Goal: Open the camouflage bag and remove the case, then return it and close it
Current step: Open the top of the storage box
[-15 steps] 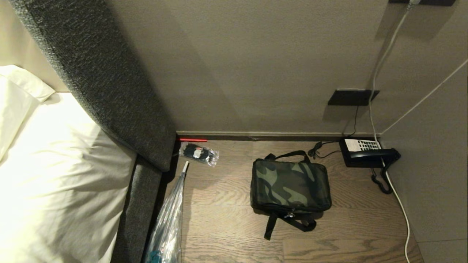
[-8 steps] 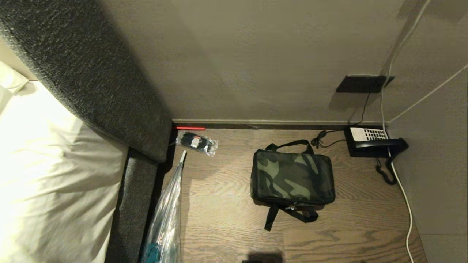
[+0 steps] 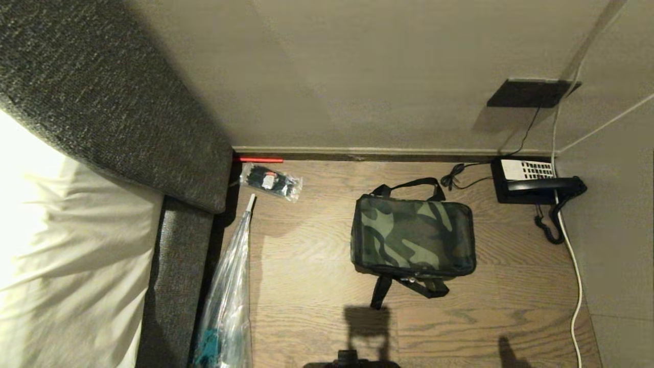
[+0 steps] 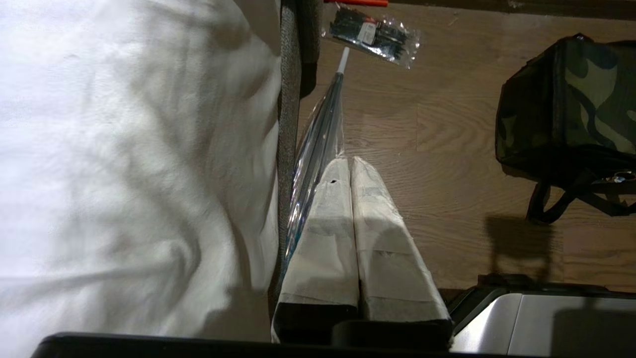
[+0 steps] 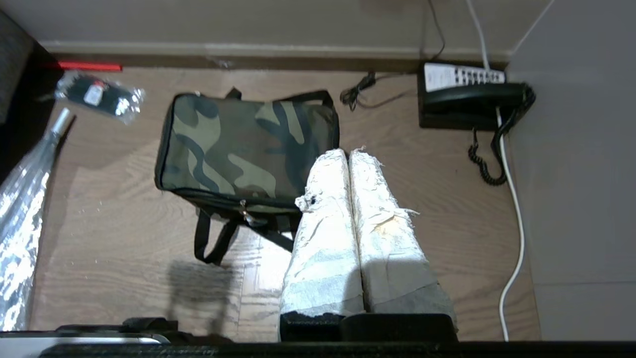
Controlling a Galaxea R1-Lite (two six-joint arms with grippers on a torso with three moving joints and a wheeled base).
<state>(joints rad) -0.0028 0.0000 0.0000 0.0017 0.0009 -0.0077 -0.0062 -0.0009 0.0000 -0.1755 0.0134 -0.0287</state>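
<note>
The camouflage bag (image 3: 413, 236) sits zipped on the wooden floor (image 3: 317, 286), between a packet of cable ties (image 3: 270, 181) and a telephone (image 3: 536, 182). Both the right gripper (image 5: 349, 154) and left gripper (image 4: 347, 163), fingers pressed together and empty, hang above, clear of it.

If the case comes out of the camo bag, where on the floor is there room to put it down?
Bare floor lies left of the camouflage bag, between it and the clear plastic-wrapped bundle. Another bare patch lies right of the bag, before the white cable. The back corner is crowded: the telephone and its cords. A small packet sits back left.
</note>
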